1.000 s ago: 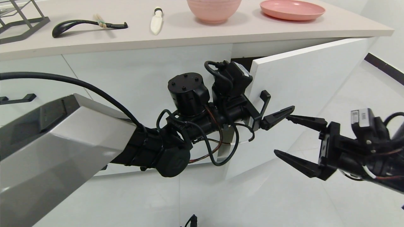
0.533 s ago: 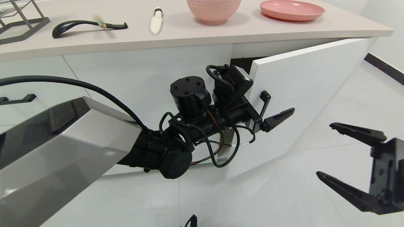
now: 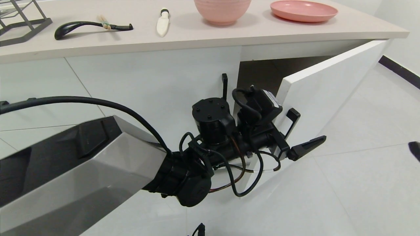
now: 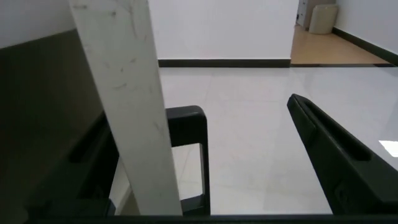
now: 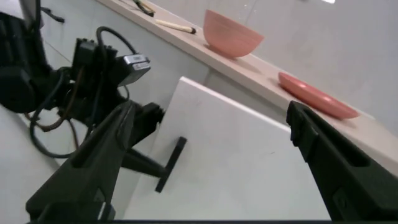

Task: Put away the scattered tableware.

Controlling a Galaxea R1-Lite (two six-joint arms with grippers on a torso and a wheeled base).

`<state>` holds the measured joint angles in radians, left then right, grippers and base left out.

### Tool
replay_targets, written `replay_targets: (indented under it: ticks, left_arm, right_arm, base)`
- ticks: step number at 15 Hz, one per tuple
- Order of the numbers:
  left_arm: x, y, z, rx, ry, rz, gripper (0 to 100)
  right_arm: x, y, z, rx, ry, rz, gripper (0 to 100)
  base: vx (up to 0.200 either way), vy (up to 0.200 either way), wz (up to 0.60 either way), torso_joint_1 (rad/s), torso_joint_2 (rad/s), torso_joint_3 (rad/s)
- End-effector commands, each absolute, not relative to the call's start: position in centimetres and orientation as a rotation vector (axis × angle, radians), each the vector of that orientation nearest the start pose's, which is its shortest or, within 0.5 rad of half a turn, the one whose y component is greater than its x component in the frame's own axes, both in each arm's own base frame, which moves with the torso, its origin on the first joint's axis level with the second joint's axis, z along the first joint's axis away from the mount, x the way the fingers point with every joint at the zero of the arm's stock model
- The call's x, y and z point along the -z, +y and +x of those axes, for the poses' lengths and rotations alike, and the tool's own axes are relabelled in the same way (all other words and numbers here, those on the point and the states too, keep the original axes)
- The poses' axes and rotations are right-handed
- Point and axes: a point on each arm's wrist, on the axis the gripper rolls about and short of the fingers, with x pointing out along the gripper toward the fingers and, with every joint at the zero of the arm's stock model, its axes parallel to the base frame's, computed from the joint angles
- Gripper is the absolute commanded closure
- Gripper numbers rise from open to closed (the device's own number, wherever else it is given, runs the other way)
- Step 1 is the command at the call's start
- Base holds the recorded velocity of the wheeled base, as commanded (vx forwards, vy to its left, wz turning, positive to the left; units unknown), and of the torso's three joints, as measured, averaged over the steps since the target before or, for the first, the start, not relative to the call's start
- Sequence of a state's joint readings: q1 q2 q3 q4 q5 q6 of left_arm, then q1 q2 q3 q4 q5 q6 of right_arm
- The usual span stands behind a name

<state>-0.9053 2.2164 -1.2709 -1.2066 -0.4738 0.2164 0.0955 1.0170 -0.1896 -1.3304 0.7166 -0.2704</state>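
Head view: the left end effector (image 3: 300, 145) straddles the free edge of the ajar white cabinet door (image 3: 328, 85), its fingers spread, beside the black bar handle (image 3: 292, 120). The round pink bowl (image 3: 222, 9), flat pink plate (image 3: 303, 9), white knife (image 3: 162, 22) and black long-handled spoon (image 3: 88, 26) lie on the beige tabletop (image 3: 183, 36).
Left wrist view: the door's edge stands between the fingers.
Right wrist view: the right end effector (image 5: 211, 168), wide open, faces the door.
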Motion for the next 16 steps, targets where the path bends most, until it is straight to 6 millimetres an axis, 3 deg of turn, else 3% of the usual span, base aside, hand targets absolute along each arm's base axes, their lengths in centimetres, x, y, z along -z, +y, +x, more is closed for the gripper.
replay_targets:
  ticks: [1, 6, 12, 16]
  left_arm:
    - [-16.2, -35.8, 26.1, 1.350, -0.408, 0.121, 0]
    - [-14.8, -37.6, 24.4, 1.409, -0.409, 0.106, 0]
    - [-13.3, -40.6, 20.8, 1.513, -0.416, 0.074, 0]
    - [-12.4, -44.7, 17.4, 1.613, -0.431, 0.017, 0]
  right_arm:
    - [-23.1, 2.1, 9.2, -0.687, -0.638, -0.433, 0]
    - [-23.9, 1.9, 8.7, -0.665, -0.681, -0.453, 0]
    - [-27.3, 1.4, 8.4, -0.573, -0.795, -0.521, 0]
    - [-27.9, 1.2, 8.4, -0.551, -0.808, -0.534, 0]
  base:
    - [0.000, 0.000, 0.00, 0.000, 0.00, 0.000]
    - [0.000, 0.000, 0.00, 0.000, 0.00, 0.000]
    - [0.000, 0.000, 0.00, 0.000, 0.00, 0.000]
    - [0.000, 0.000, 0.00, 0.000, 0.00, 0.000]
